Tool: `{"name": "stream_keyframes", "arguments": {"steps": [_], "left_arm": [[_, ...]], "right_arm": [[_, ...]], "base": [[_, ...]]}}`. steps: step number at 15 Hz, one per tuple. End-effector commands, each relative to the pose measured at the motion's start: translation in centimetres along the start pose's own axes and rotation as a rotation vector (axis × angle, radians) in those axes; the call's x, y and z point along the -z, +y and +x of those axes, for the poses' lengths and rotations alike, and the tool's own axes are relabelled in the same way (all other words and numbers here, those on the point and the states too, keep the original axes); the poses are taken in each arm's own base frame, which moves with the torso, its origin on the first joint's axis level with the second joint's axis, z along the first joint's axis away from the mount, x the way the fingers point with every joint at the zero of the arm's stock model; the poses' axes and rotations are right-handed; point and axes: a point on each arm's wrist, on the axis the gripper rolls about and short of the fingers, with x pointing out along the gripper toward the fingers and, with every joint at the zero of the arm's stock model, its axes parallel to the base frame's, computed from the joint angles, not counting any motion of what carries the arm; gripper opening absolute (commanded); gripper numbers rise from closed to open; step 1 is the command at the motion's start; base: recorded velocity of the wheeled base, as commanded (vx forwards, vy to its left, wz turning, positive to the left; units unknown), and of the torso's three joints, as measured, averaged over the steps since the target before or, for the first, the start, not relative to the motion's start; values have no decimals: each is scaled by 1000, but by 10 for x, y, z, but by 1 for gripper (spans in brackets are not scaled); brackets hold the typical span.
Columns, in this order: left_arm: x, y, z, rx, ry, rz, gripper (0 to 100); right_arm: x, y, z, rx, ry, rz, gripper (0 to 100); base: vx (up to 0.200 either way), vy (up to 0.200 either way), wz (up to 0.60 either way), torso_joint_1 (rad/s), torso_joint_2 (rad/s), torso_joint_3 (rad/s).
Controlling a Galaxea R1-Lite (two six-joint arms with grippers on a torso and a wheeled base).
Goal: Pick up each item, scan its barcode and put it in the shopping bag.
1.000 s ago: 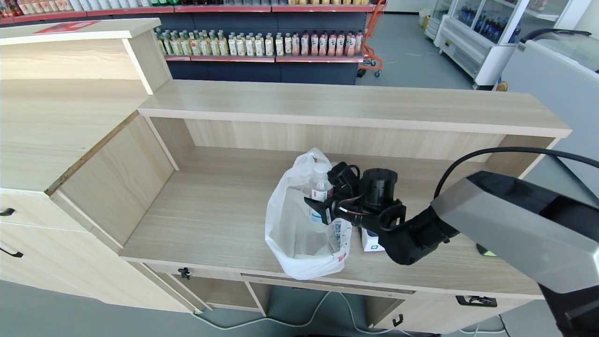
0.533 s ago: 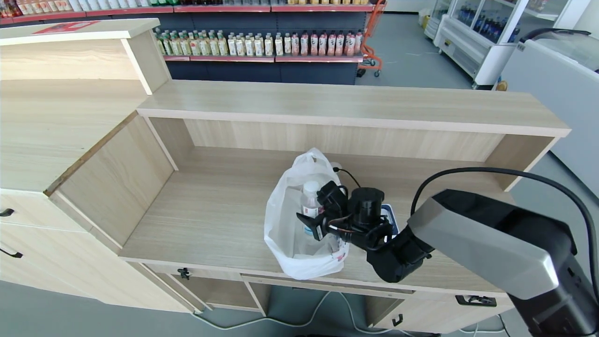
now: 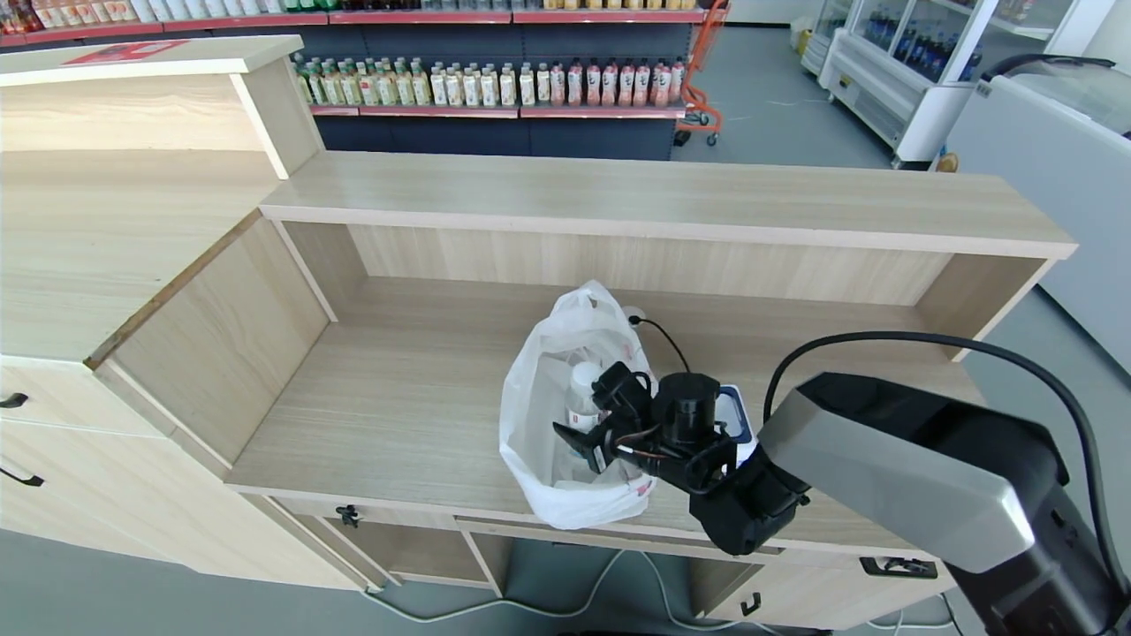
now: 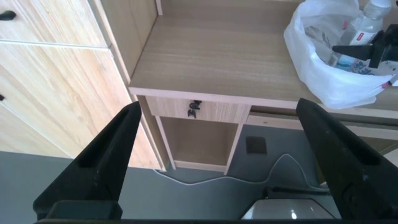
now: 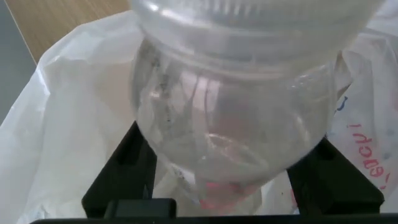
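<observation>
In front of me runs a pale wooden worktop (image 3: 398,415), walled at the back and capped by a raised ledge (image 3: 654,199). To my left stands a taller counter (image 3: 132,230) with a red sign (image 3: 124,50) on top and a black drawer handle (image 3: 21,478) lower down. A white cable (image 3: 565,601) hangs under the worktop. Behind, a store shelf (image 3: 495,84) holds rows of drink bottles, with an orange trolley (image 3: 704,71) just beside it. Glass-door coolers (image 3: 910,53) stand to my right.

The shopping bag (image 3: 530,442) is translucent white with red and blue print; the bottle (image 3: 581,393) is clear, white-capped, red-labelled. The counter (image 3: 398,397) is pale wood grain, and the box (image 3: 738,420) at the bag's 3 o'clock is white edged dark blue.
</observation>
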Motion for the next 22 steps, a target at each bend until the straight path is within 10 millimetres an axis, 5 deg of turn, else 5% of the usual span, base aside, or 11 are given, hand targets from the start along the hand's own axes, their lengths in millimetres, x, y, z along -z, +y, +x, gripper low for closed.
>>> {"name": "stream_keyframes", "arguments": {"steps": [1,9,13,17,22], "left_arm": [[0,0,0,0,0,0,100],[0,0,0,-1,0,1,100],[0,0,0,-1,1,-5,100],[0,0,0,-1,1,-6,100],[0,0,0,-1,1,-8,100]], "right_arm": [[-6,-2,-3,8,-7,4,100],[-76,-19,-35,80,-66,139,100],[-108,-38,-67,129,-42,284,100],[-139,-61,-131,210,-48,399,100],[-122,-77,-227,392,24,435,100]], "base": [[0,0,0,0,0,0],[0,0,0,0,0,0],[0,0,0,0,0,0],[0,0,0,0,0,0],[0,0,0,0,0,0]]}}
